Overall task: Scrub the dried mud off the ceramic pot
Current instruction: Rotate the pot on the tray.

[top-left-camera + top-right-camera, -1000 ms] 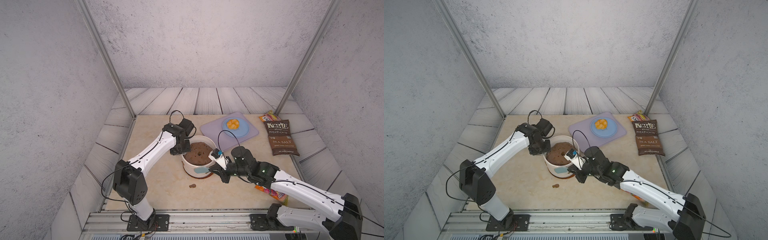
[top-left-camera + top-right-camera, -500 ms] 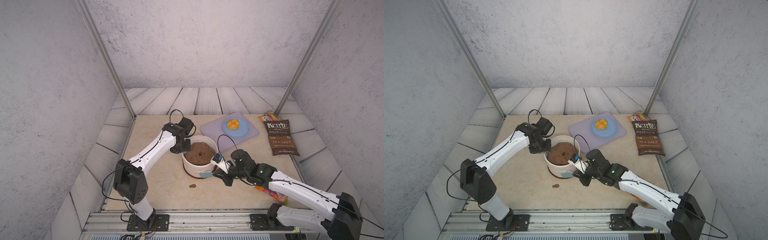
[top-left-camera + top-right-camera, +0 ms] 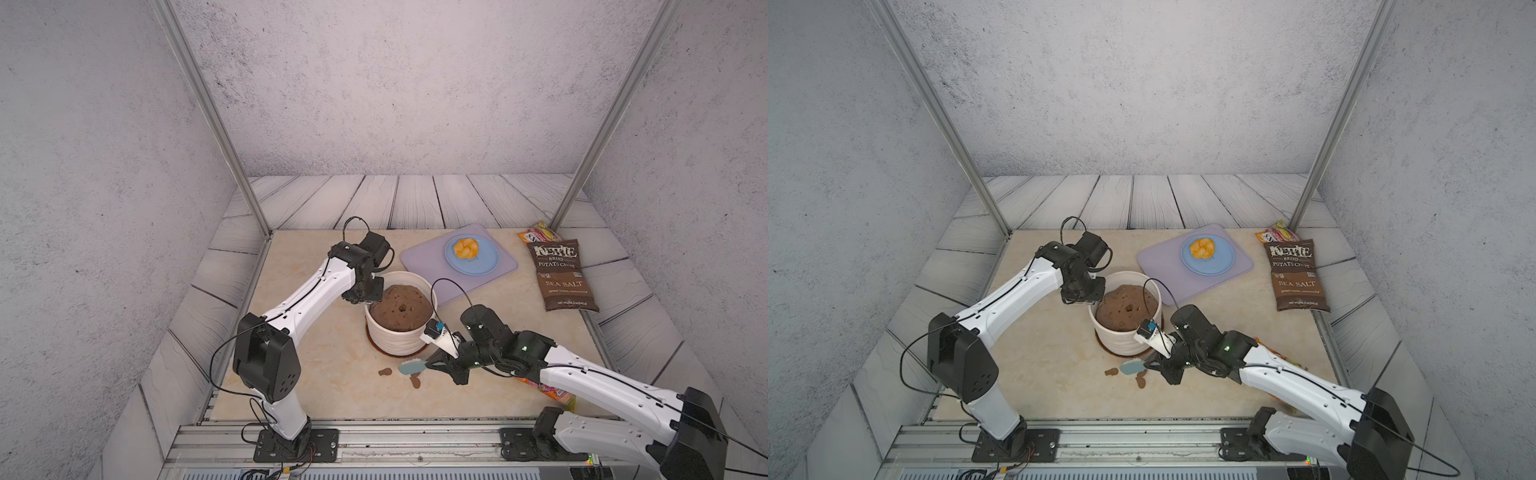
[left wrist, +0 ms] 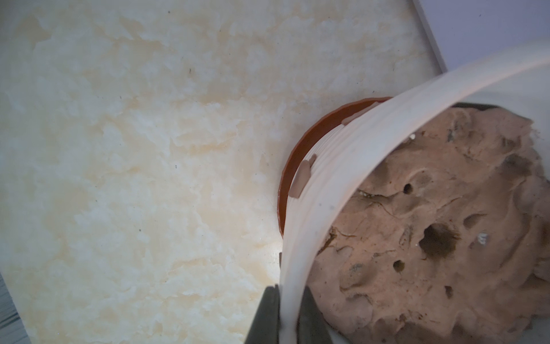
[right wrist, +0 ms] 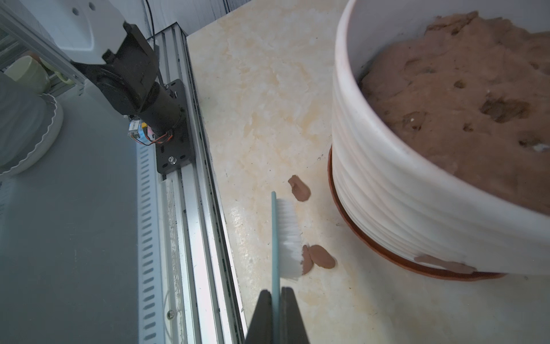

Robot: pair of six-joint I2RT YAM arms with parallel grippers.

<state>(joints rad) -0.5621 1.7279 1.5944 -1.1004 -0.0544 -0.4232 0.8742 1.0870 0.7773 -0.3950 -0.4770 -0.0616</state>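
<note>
While pinching the rim of the ceramic pot with the left gripper, holds a teal brush clamped in the right gripper just beside the pot's base. Shows dried mud flakes on the table near that base, possibly touches one with the bristles; another stuck low on the pot's wall.

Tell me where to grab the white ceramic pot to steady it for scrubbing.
Pinch the thick rim from above, one finger inside, one outside: the ceramic pot is too wide to span, and the soil mound leaves room inside the wall. The left gripper holds it this way, on the side away from the brush.
</note>
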